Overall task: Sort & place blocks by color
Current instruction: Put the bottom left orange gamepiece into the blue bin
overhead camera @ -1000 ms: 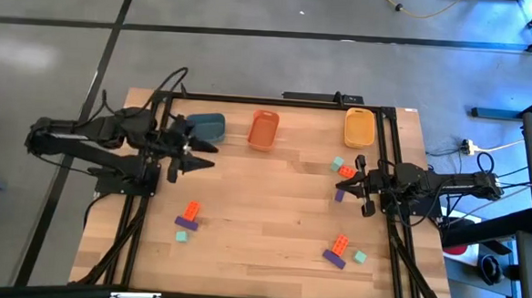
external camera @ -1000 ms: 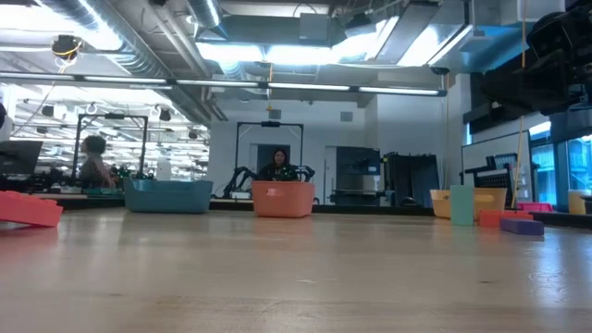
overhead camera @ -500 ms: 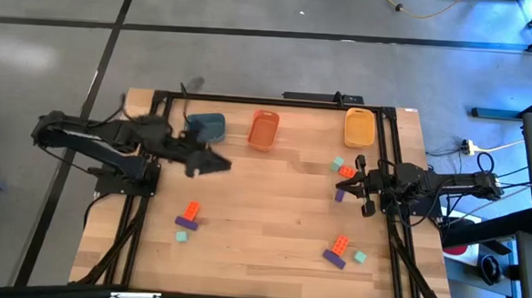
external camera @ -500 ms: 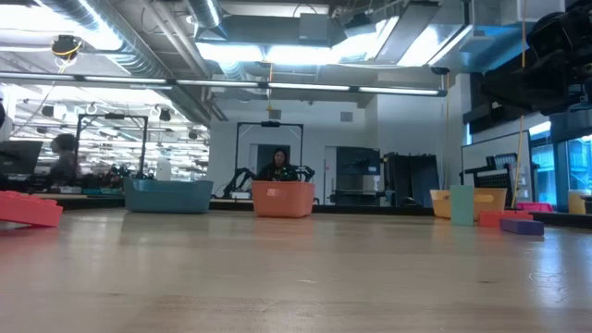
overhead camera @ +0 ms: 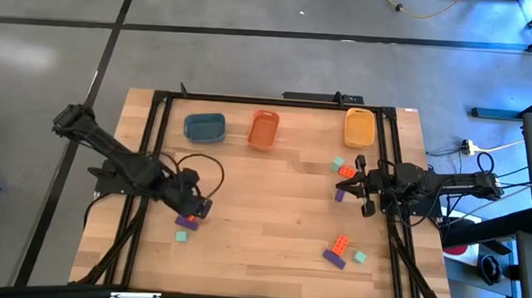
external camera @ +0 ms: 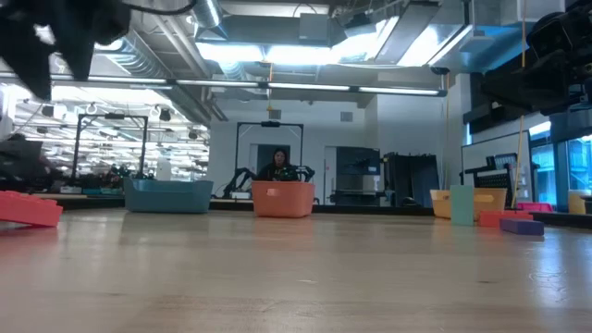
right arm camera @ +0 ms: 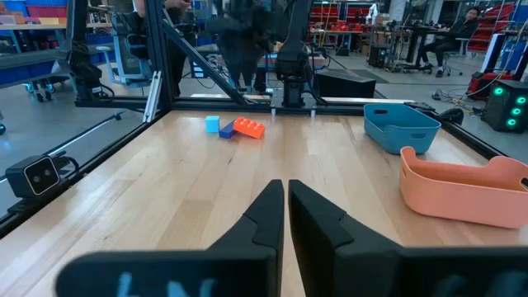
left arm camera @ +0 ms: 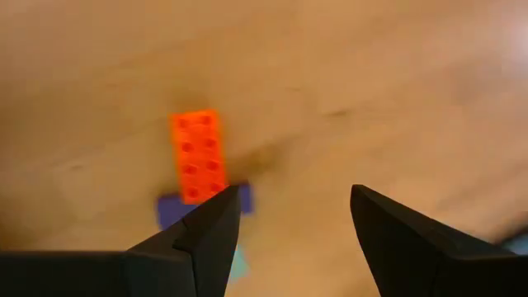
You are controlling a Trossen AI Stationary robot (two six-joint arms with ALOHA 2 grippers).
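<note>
Left claw (overhead camera: 196,207) hangs over the tabletop (overhead camera: 272,204) at roughly eight o'clock from its centre, its two fingers spread apart with nothing between them; the left wrist view shows them parted above an orange-red brick (left arm camera: 196,156) that rests across a purple brick (left arm camera: 175,211), with a sliver of mint-green cube (left arm camera: 238,264) just beside that pair, so the claw appears lined up to come down on the orange-red brick, the topmost and easiest to lift free. Moving rightward, three trays sit in a row along the far edge at about twelve o'clock: a blue-grey tray (overhead camera: 204,127), an orange tray (overhead camera: 263,130) and a yellow tray (overhead camera: 359,128), spaced apart, probably so that each colour has its own destination within reach of either arm. A second cluster lies at five o'clock, an orange-red brick by the near edge (overhead camera: 341,244) touching a purple one (overhead camera: 334,258) with a green cube (overhead camera: 360,257) near them. A third cluster sits at two o'clock, where a green cube near the yellow tray (overhead camera: 337,162), an orange-red brick (overhead camera: 346,171) and a purple brick (overhead camera: 339,195) lie close to the right claw (overhead camera: 362,184). That claw is clenched on nothing, fingers pressed together in its wrist view, parked at three o'clock, seemingly waiting. No block shows in any tray, so I judge the sorting barely begun.
</note>
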